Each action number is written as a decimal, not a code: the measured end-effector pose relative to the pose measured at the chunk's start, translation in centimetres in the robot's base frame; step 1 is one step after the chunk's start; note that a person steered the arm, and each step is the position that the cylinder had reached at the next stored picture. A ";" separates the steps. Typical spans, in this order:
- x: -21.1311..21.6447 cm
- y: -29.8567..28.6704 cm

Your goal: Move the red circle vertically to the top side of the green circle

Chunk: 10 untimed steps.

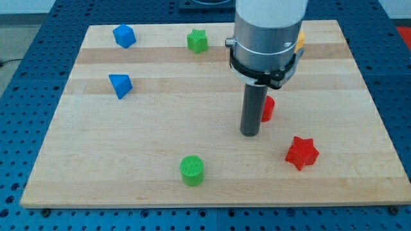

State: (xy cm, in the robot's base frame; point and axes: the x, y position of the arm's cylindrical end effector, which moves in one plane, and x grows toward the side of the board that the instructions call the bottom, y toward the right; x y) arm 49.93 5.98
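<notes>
The red circle (268, 108) lies right of the board's middle, mostly hidden behind my dark rod. My tip (250, 133) rests on the board just left of and slightly below the red circle, touching or nearly touching it. The green circle (192, 170) stands near the view's bottom edge of the board, well down and to the left of my tip.
A red star (302, 153) lies down and right of my tip. A green star (198, 40) and a blue block (124, 36) sit near the top edge. A blue triangle (120, 85) is at left. A yellow block (300, 41) peeks from behind the arm.
</notes>
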 end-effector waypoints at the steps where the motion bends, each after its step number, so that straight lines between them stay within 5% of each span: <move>1: 0.2 0.6; 3: -3.2 7.5; 4: -3.7 6.6; 7: -6.3 1.6; 9: -0.4 -11.8; 10: -1.3 -10.3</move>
State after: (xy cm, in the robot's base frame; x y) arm 48.59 -4.31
